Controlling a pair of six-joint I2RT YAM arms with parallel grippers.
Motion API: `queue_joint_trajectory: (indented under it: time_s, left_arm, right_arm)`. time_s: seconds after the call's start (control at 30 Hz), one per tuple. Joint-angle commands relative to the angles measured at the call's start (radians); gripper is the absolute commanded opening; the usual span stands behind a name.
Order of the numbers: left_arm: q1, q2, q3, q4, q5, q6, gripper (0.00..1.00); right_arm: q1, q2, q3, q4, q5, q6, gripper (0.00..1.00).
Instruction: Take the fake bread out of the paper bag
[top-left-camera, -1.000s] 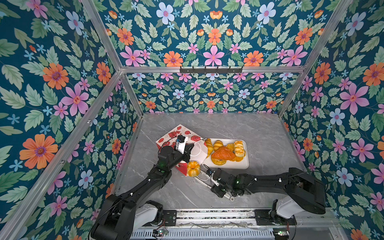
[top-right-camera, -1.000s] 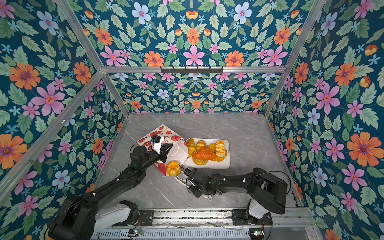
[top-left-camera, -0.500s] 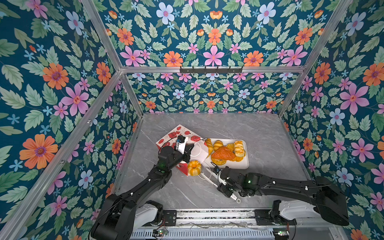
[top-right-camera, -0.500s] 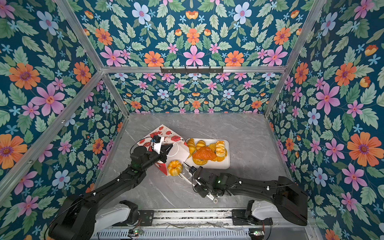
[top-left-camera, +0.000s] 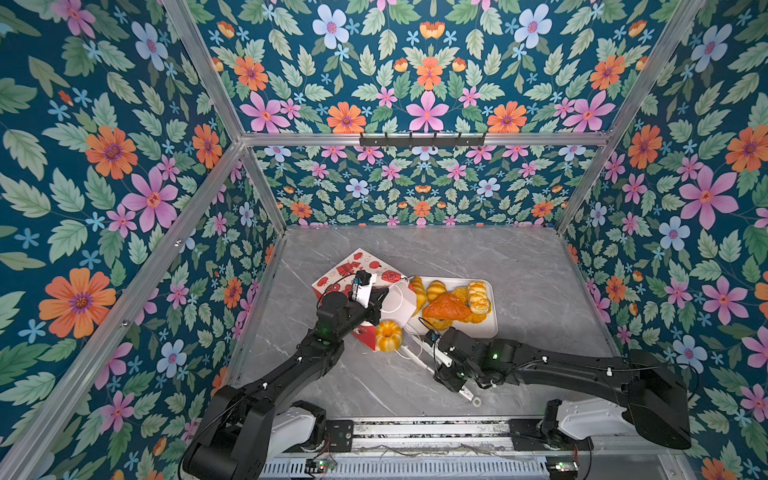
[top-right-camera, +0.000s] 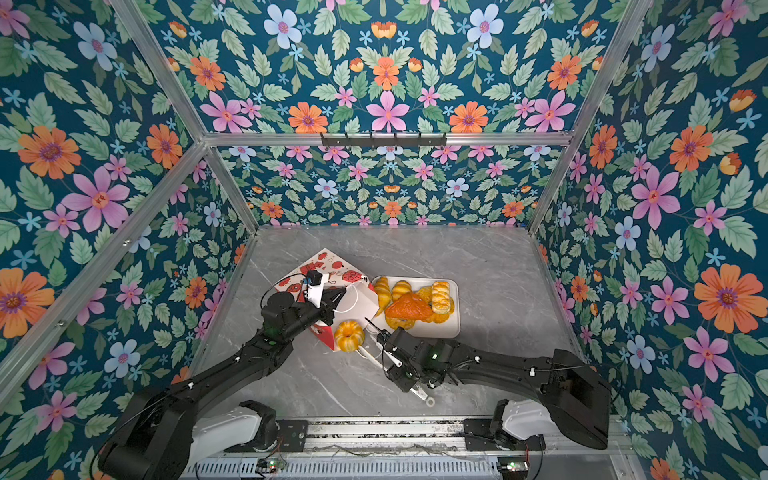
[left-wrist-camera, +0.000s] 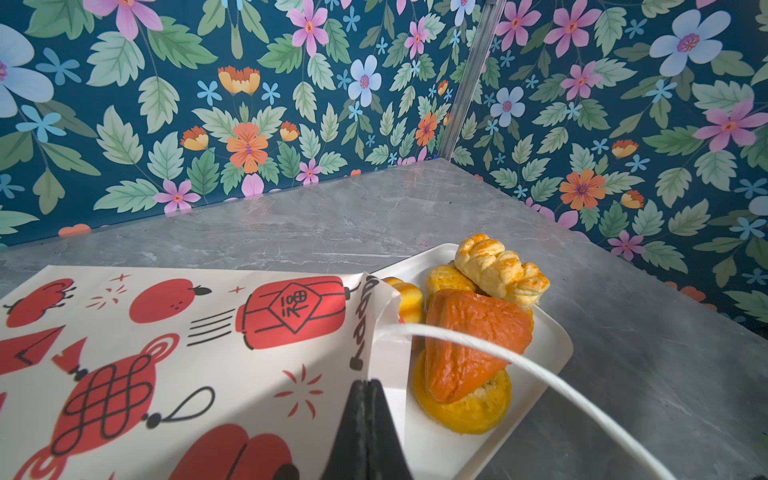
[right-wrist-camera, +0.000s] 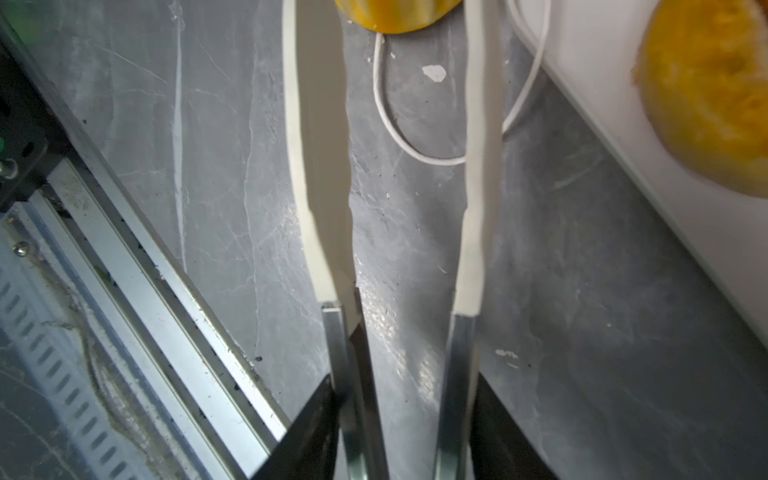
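Because the right gripper (top-left-camera: 441, 360) is clamped on the metal handles of the tongs (right-wrist-camera: 320, 166), whose white arms stand apart, the reach runs along the tongs' length: off the near left corner of the tray (top-left-camera: 486, 328), straight ahead of the tips, lies the ring cake (top-left-camera: 388, 336), just beside them at the mouth of the paper bag (top-left-camera: 353, 266). Whether the tips touch it I cannot tell. Left of the tray, the left gripper (left-wrist-camera: 365, 390) has its jaws pressed together on the bag's rim. Other bread (top-left-camera: 446, 305) is piled on the tray. By my judgement the right arm is the nearer one
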Motion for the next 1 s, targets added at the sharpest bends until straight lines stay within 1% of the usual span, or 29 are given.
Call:
queue_joint_trajectory:
  time_s: [0.0,0.17,0.23,0.33,0.5,0.63,0.7,0.8,0.9,0.97]
  left_arm:
    - [0.001,-0.001,0.001,0.031,0.002,-0.007,0.04]
    - [0.001,0.011,0.001,0.039,0.008,-0.008,0.04]
    - [0.001,0.009,0.000,0.039,0.009,-0.008,0.04]
    - [0.001,0.003,-0.004,0.038,0.007,-0.008,0.04]
    - [0.001,0.005,-0.013,0.049,0.007,-0.007,0.04]
    - [0.001,0.005,-0.017,0.053,0.008,-0.008,0.04]
    - [0.000,0.003,-0.021,0.053,0.007,-0.008,0.04]
    - [0.001,0.002,-0.023,0.054,0.007,-0.009,0.04]
    - [0.001,0.002,-0.026,0.055,0.004,-0.008,0.04]
    - [0.001,0.003,-0.026,0.056,0.004,-0.010,0.04]
  right_arm:
    - [0.001,0.021,0.032,-0.002,-0.059,0.002,0.48]
    - [-0.015,0.049,0.041,-0.053,-0.059,0.009,0.48]
    - [-0.020,0.076,0.063,-0.116,-0.059,0.014,0.49]
    - [-0.020,0.103,0.098,-0.187,-0.015,0.032,0.49]
    - [-0.020,0.104,0.054,-0.097,0.053,0.049,0.51]
    - [-0.020,0.151,0.018,0.015,0.066,0.061,0.52]
    - [-0.020,0.176,-0.004,0.075,0.074,0.069,0.56]
    - [-0.020,0.200,-0.018,0.108,0.090,0.079,0.62]
    - [-0.020,0.188,-0.056,0.139,0.084,0.095,0.66]
    - [-0.020,0.163,-0.085,0.153,0.076,0.113,0.67]
